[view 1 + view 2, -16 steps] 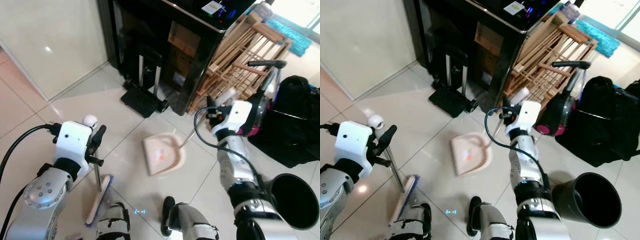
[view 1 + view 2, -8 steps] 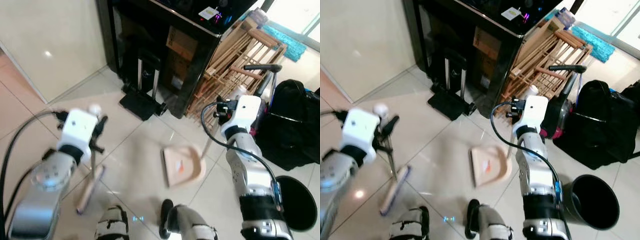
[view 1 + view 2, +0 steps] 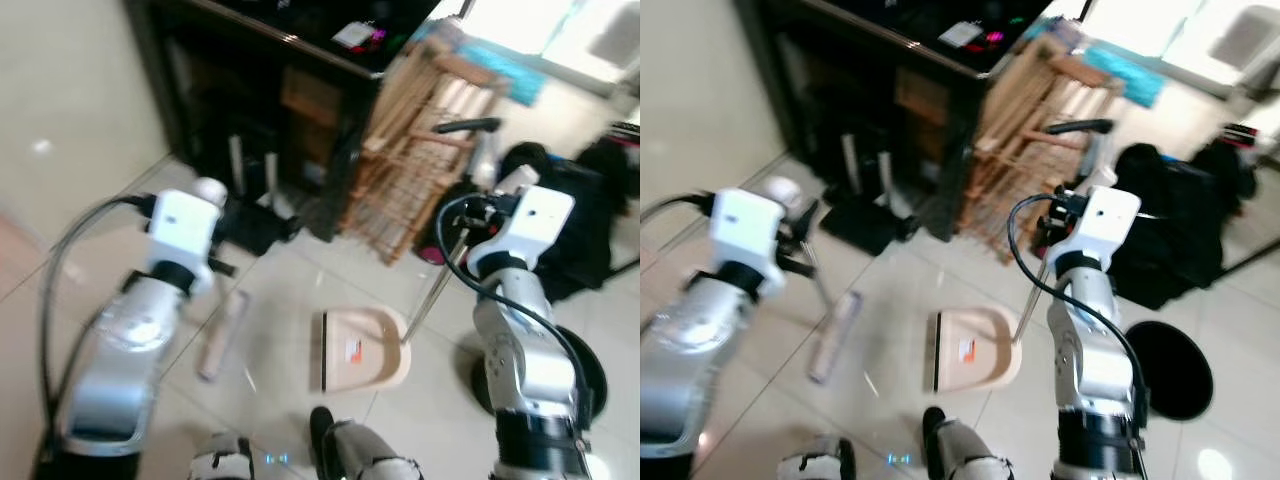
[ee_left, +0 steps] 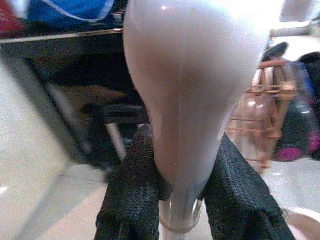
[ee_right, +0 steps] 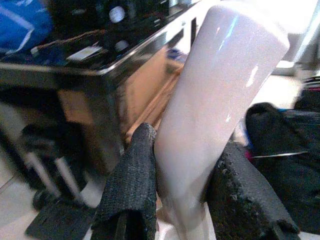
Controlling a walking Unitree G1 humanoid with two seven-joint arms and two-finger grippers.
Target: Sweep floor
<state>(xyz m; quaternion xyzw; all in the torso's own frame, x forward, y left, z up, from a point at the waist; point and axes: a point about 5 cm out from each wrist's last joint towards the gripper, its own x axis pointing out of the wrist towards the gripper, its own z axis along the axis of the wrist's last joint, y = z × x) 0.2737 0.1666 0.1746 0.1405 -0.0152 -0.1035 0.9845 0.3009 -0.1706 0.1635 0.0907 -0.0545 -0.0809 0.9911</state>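
Here, left pincer (image 4: 172,197) clamped on blurred broom (image 3: 222,333), right pincer (image 5: 182,200) on dustpan (image 3: 362,348) handle.

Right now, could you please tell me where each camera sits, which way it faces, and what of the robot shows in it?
Left eye view: on the head, looking down at the tiled floor; both silver arms, the left gripper on the pale broom, the beige plastic dustpan.
Right eye view: beside it, same scene; right gripper on the dustpan's long handle.
Left wrist view: along its black fingers, clamping the broom's handle.
Right wrist view: along its fingers, clamping the dustpan's handle.
Both wrist views share the black cabinet.
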